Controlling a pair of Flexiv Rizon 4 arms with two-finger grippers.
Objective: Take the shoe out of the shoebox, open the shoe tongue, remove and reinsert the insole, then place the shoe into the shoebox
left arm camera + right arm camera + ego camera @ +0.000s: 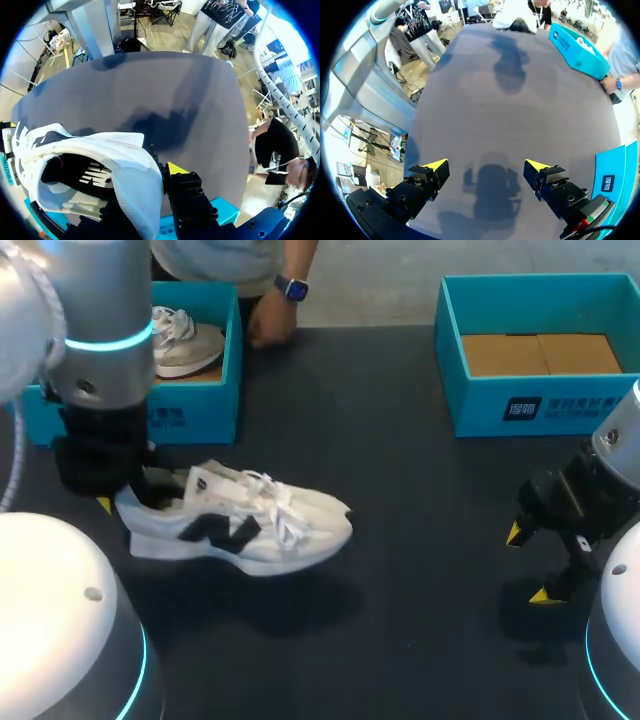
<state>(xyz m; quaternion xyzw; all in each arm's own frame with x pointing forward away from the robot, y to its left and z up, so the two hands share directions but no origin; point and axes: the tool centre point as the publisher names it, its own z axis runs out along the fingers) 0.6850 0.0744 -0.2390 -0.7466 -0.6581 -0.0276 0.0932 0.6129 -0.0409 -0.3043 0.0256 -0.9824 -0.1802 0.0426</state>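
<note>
A white sneaker point(250, 525) with a black logo hangs in the air above the dark table, toe towards the middle. My left gripper point(118, 495) is at its heel, shut on the heel collar point(132, 167). One yellow-tipped finger point(175, 169) presses the outside of the collar; the other is hidden inside the shoe. The dark insole point(80, 175) shows through the shoe's opening. A blue shoebox point(185, 405) behind the left arm holds a second sneaker point(185, 340). My right gripper point(528, 562) point(486, 167) hangs open over bare table at the right, holding nothing.
A second blue shoebox point(540, 405) with a cardboard floor stands at the back right, just beyond my right gripper, and shows beside it point(615, 185). A person's hand point(272, 320) with a wristwatch rests at the table's far edge beside the left box.
</note>
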